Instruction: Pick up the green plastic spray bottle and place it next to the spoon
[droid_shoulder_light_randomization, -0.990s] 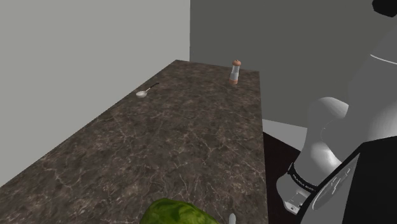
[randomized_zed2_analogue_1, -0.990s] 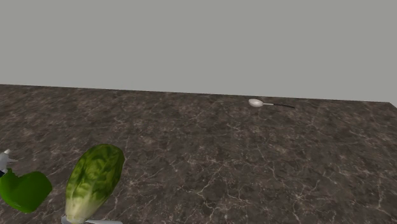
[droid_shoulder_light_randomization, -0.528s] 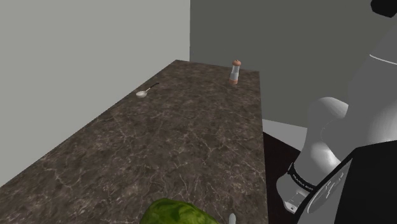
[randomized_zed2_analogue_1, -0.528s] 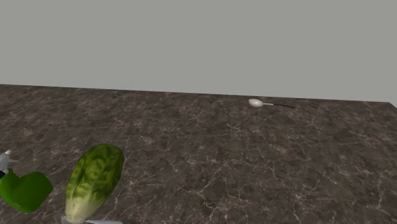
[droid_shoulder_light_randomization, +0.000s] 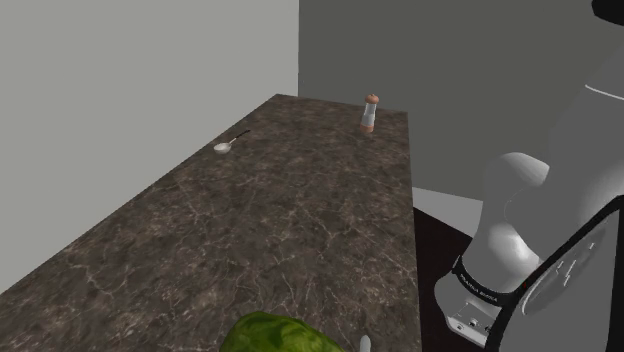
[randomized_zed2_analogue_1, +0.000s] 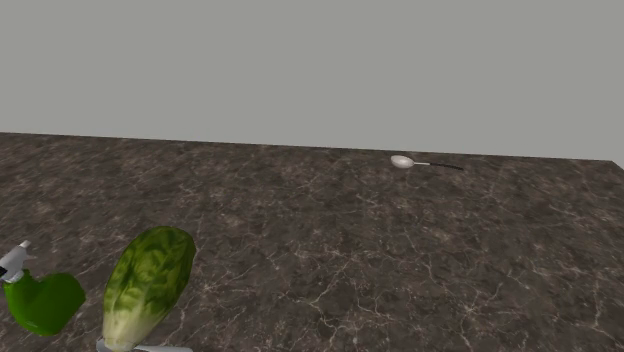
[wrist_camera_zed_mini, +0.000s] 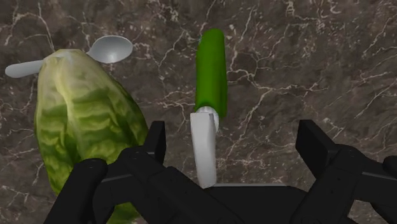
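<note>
The green spray bottle (wrist_camera_zed_mini: 210, 69) lies just ahead of the gripper (wrist_camera_zed_mini: 235, 143). From the wrist view it is a narrow green strip whose white spray head (wrist_camera_zed_mini: 203, 147) points back between the black fingers (wrist_camera_zed_mini: 156, 141). The fingers stand wide apart and touch neither the head nor the body (the head is nearer one finger than the other), so nothing is held.

Just beside the bottle, with a strip of bare counter (wrist_camera_zed_mini: 318, 57) between them, is a head of romaine lettuce (wrist_camera_zed_mini: 83, 121), the bulkiest thing near the gripper. One finger overlaps its lower end in the wrist view. A plain grey spoon (wrist_camera_zed_mini: 109, 49) lies at the lettuce's pale stem end, bowl and handle sticking out on either side and the middle hidden under the leaves.

In the second exterior view the bottle (randomized_zed2_analogue_1: 42, 302) sits at the lower left, its nozzle tipped up and away from the lettuce (randomized_zed2_analogue_1: 150, 285) next to it. A small spoon with a dark handle (randomized_zed2_analogue_1: 405, 161) lies well apart from both, near the far edge by the grey wall.

In the shoulder view that small spoon (droid_shoulder_light_randomization: 226, 145) lies near the wall side. A shaker (droid_shoulder_light_randomization: 369, 114) with a brown cap stands upright near the far corner (its contents cannot be made out). The white arm (droid_shoulder_light_randomization: 530, 215) rises at the right.
</note>
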